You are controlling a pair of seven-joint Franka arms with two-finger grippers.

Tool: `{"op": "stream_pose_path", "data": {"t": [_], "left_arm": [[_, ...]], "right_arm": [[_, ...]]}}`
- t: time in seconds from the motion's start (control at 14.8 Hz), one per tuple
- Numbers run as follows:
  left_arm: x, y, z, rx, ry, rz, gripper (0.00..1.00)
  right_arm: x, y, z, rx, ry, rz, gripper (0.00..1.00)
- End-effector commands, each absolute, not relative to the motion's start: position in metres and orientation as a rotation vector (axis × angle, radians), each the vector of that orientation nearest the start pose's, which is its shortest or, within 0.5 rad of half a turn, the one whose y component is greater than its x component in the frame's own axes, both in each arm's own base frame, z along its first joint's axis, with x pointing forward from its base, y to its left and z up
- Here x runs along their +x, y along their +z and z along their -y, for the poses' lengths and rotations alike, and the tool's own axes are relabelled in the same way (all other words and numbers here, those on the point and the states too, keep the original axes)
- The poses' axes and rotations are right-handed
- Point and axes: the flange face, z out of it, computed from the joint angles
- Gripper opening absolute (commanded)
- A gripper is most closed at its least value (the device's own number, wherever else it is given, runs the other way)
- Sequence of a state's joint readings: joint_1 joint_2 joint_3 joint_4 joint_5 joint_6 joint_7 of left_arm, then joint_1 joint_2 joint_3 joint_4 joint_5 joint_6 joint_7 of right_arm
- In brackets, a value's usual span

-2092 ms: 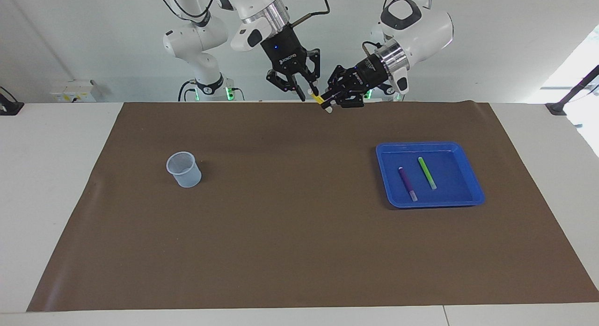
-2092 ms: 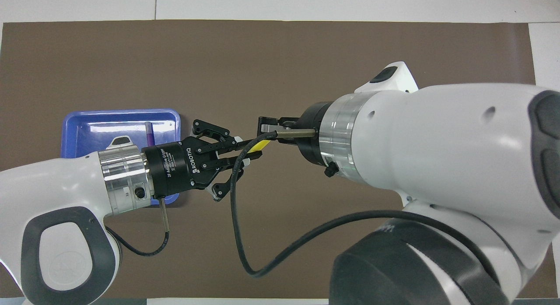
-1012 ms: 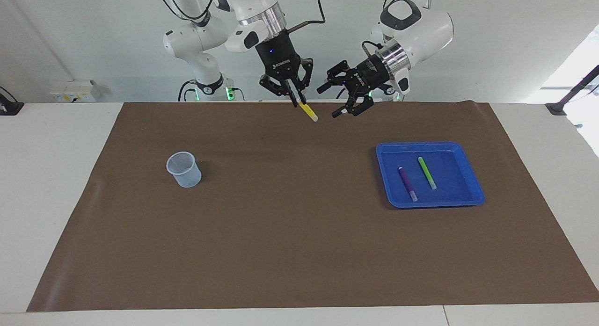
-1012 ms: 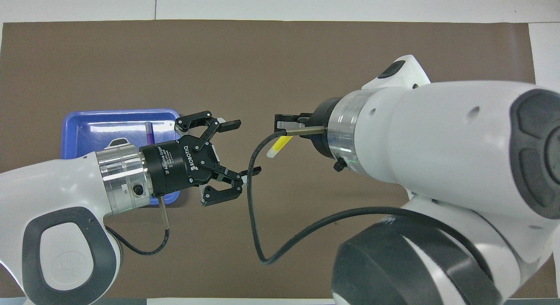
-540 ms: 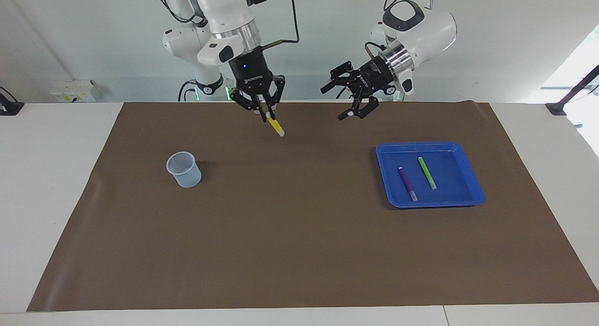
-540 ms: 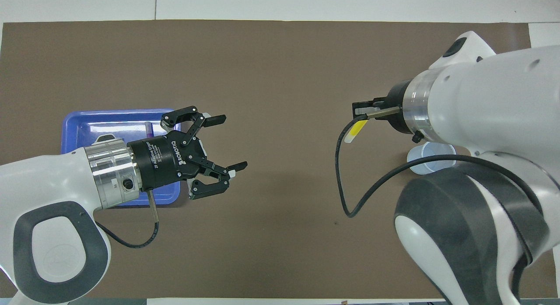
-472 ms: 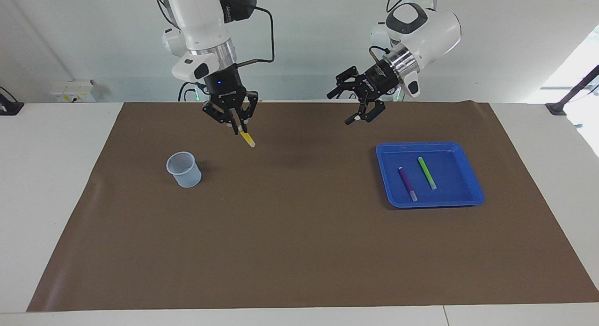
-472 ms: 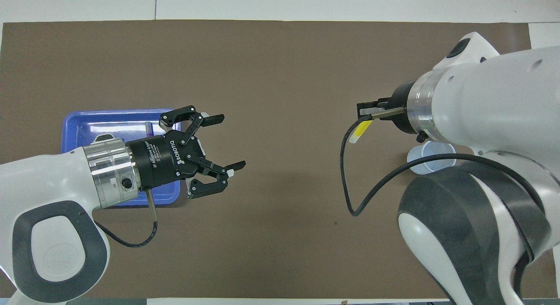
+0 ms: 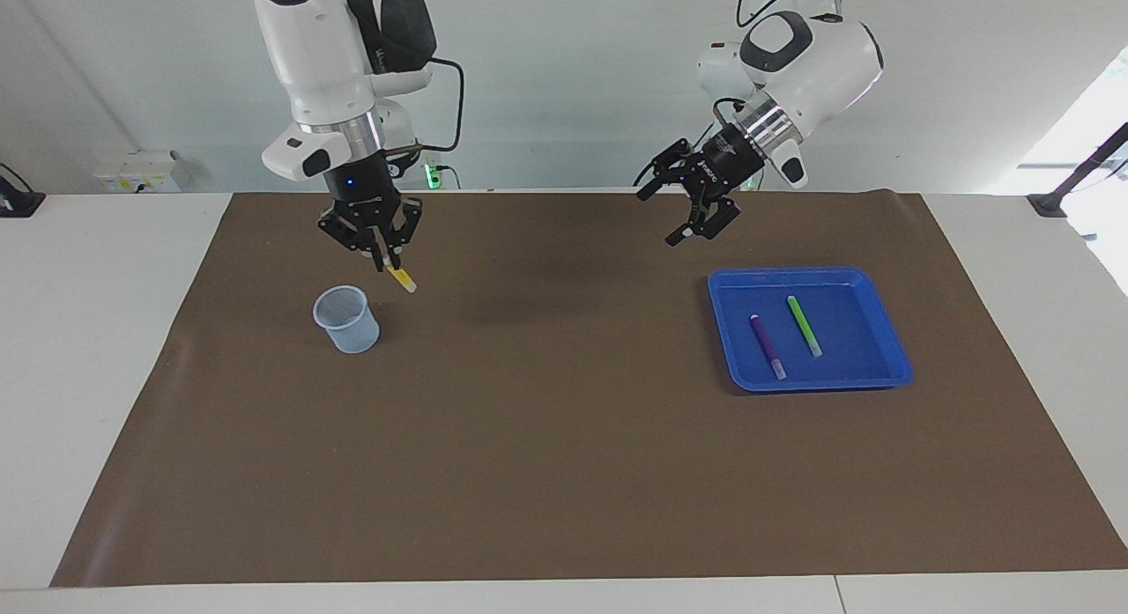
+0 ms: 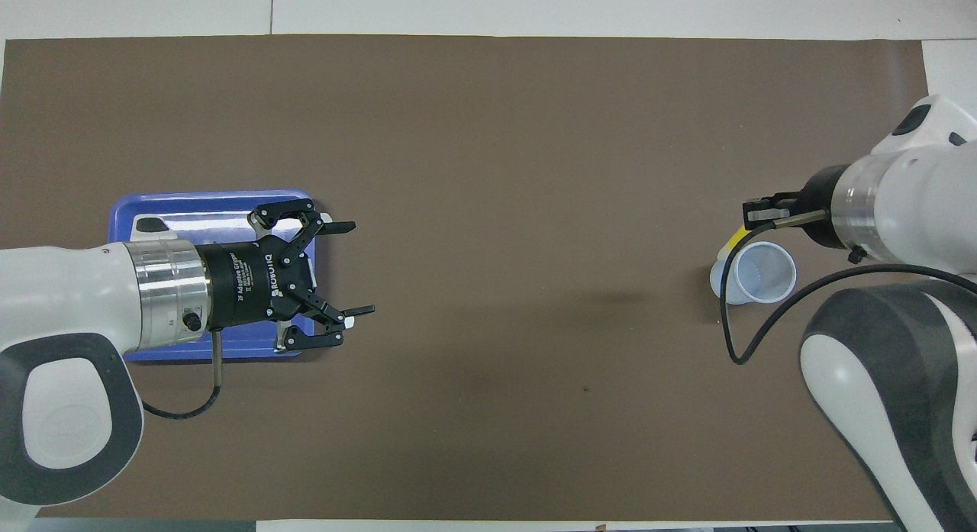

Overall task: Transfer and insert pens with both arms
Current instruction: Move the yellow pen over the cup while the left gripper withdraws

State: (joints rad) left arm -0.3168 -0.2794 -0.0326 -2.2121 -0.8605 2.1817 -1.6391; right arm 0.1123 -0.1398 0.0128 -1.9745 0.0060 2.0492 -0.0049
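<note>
My right gripper [image 9: 386,260] is shut on the yellow pen [image 9: 402,278], which hangs tilted with its pale end down over the mat, just beside the rim of the clear plastic cup [image 9: 345,319]. In the overhead view the pen [image 10: 733,239] shows at the edge of the cup [image 10: 756,272] under the right gripper [image 10: 754,211]. My left gripper [image 9: 661,216] is open and empty in the air, over the mat beside the blue tray [image 9: 846,372]. The purple pen [image 9: 767,345] and the green pen [image 9: 804,326] lie in the tray. In the overhead view the left gripper [image 10: 359,269] and arm hide both.
A brown mat [image 9: 564,455] covers most of the white table. The cup stands toward the right arm's end, the tray [image 10: 153,211] toward the left arm's end. The two arms' own bases stand at the robots' edge of the table [image 9: 398,156].
The left gripper let go of the yellow pen and opened. The right gripper took it and carried it across the mat to beside the cup. The left gripper drew back toward the tray.
</note>
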Motion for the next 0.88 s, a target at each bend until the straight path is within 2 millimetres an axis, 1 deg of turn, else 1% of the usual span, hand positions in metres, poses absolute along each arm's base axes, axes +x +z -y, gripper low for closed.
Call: {"op": "stream_pose_path", "data": {"t": [0.0,0.13,0.27,0.34,0.4,0.47,0.54,0.67,0.81], "left_arm": [[0.459,0.538,0.167,1.730,-0.624,-1.834,1.00],[0.461,0.534,0.148,1.812,-0.594,-1.818,1.00],[0.464,0.533,0.123,1.895,-0.551,-1.799,1.00],[0.468,0.532,0.108,1.933,-0.507,-1.808,1.00],[0.470,0.534,0.101,1.999,-0.442,-1.812,1.00],[0.472,0.531,0.095,2.088,-0.395,-1.807,1.00],[0.471,0.530,0.091,2.170,-0.365,-1.759,1.00],[0.473,0.527,0.061,2.248,-0.349,-1.662,1.00],[0.475,0.518,0.044,2.337,-0.333,-1.560,1.00]], "right_arm": [[0.521,0.544,-0.034,-3.135,-0.353,0.251,0.00],[0.514,0.531,-0.018,-3.140,-0.369,0.287,0.00],[0.502,0.515,-0.004,-3.143,-0.409,0.315,0.00],[0.499,0.510,0.001,-3.144,-0.433,0.331,0.00],[0.496,0.505,0.004,-3.145,-0.438,0.338,0.00],[0.494,0.503,0.005,-3.145,-0.438,0.339,0.00],[0.493,0.499,0.008,-3.147,-0.428,0.329,0.00],[0.489,0.488,0.014,-3.150,-0.425,0.306,0.00],[0.489,0.479,0.015,-3.147,-0.435,0.291,0.00]]}}
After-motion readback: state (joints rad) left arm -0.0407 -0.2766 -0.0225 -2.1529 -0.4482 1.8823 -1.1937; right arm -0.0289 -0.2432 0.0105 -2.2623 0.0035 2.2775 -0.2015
